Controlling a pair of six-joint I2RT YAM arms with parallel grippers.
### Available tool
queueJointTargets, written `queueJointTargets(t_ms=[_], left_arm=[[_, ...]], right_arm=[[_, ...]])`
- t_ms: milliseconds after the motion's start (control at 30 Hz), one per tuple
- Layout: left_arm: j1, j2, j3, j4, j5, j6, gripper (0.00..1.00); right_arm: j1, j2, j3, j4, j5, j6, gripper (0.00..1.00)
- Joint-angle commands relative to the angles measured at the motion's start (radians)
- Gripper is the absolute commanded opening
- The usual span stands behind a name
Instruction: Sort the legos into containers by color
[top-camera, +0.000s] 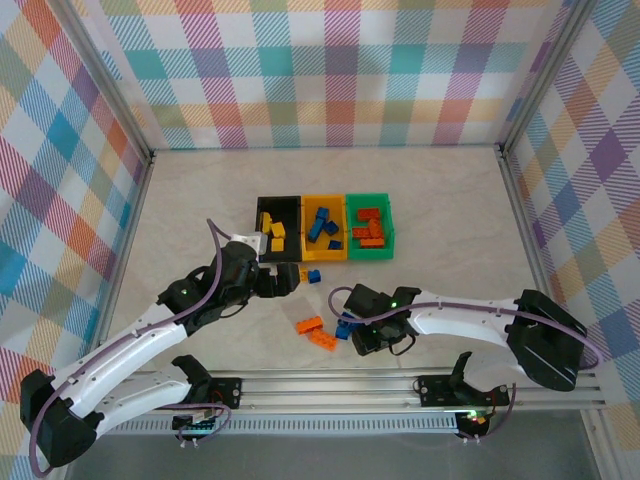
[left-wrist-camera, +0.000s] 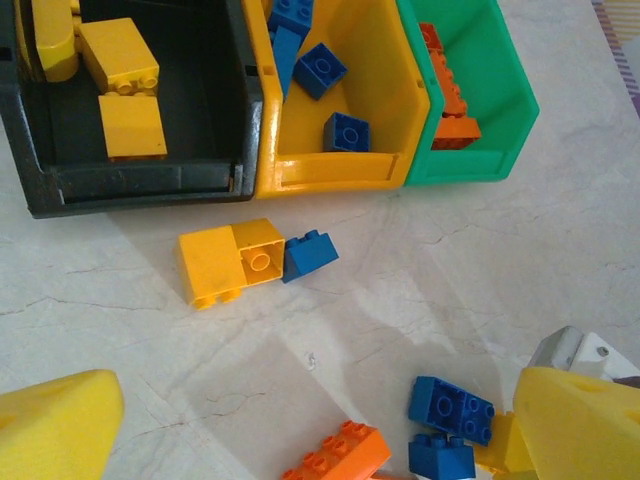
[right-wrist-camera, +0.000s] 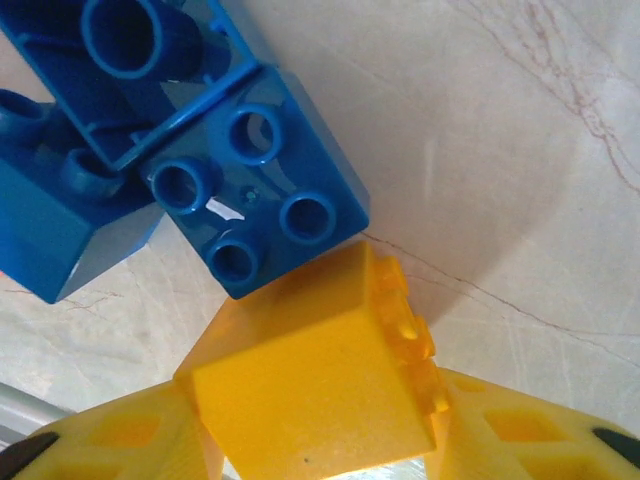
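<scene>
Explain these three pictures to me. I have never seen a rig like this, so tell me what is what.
These are two robot arms on a table. The overhead picture looks down from behind them: the left gripper and the right gripper sit in front of three joined bins. The other two pictures come from cameras on the wrists, so each sees its own yellow fingers. The black bin holds yellow Lego bricks, the yellow-orange bin blue ones, the green bin orange ones. Loose bricks of all three colours lie on the table. The left gripper is open and empty. The right gripper is closing on a yellow brick beside blue bricks.
</scene>
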Motion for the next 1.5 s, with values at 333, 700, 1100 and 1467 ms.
queueJointTargets(t_ms=[333, 700, 1100, 1467], left_arm=[[-0.005, -0.069, -0.021, -0.033, -0.043, 0.004, 1.00], [-0.006, -0.055, -0.035, -0.019, -0.050, -0.012, 1.00], [-0.006, -0.007, -0.057, -0.003, -0.042, -0.013, 1.00], [-0.005, -0.091, -0.078, -0.138, -0.125, -0.043, 1.00]], right_arm=[[-0.009, 0.077, 0.044, 0.110, 0.096, 0.019, 0.39], [-0.111, 0.033, 0.078, 0.026, 0.109, 0.001, 0.38], [-0.308, -0.042, 0.298, 0.018, 0.075, -0.120, 0.38], [-0.325, 0.390, 0.769, 0.099, -0.210, -0.200, 0.39]])
